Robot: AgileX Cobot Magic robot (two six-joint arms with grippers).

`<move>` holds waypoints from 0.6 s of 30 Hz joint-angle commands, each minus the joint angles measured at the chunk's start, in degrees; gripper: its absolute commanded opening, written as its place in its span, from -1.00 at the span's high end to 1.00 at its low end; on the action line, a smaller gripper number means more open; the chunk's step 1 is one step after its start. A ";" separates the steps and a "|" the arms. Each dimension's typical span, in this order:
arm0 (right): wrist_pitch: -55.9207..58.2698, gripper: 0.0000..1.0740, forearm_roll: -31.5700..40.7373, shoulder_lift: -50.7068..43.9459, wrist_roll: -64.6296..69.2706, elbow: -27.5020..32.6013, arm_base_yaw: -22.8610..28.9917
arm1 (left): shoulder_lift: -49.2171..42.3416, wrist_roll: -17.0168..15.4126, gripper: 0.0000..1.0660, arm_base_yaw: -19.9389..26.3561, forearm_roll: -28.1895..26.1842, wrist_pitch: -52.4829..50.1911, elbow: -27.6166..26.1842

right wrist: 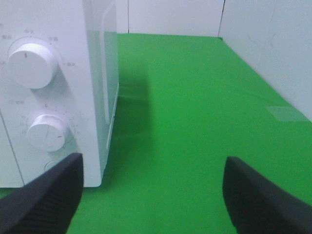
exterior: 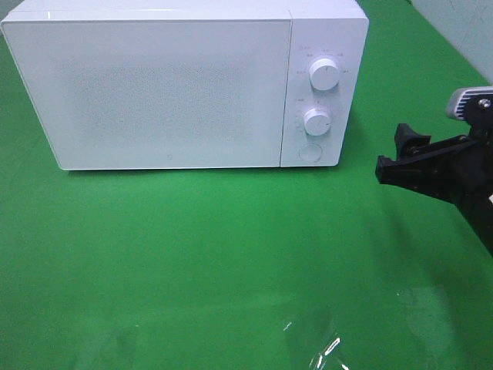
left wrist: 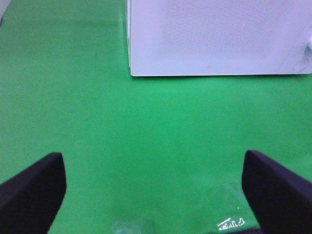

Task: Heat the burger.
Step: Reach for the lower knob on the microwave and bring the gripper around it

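Observation:
The burger is out of view in all three views. A white microwave [exterior: 154, 85] stands at the back of the green cloth with its door closed. In the right wrist view the microwave [right wrist: 48, 97] shows its control panel, with an upper knob [right wrist: 29, 66] and a lower knob [right wrist: 48, 132]. My right gripper [exterior: 391, 150] hovers to the right of the panel, open and empty, and the right gripper [right wrist: 151, 195] shows bare cloth between its fingers. My left gripper [left wrist: 153, 190] is open and empty over the cloth in front of the microwave [left wrist: 214, 39]; the exterior high view does not show it.
The panel carries two knobs [exterior: 325, 75] and a round button [exterior: 310, 152]. A patch of clear tape [exterior: 323, 347] shines on the cloth near the front edge. White walls [right wrist: 273, 48] border the table to the right and behind the microwave.

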 commanded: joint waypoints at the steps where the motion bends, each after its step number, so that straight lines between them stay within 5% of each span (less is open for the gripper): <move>1: -2.69 -0.42 1.78 1.78 -2.64 -1.83 2.58 | -0.97 -0.29 -0.68 0.11 -0.23 -0.52 0.17; 18: -1.66 -0.42 5.79 10.31 -2.98 -11.40 6.19 | -0.97 -0.29 -0.68 0.11 -0.23 -0.52 0.17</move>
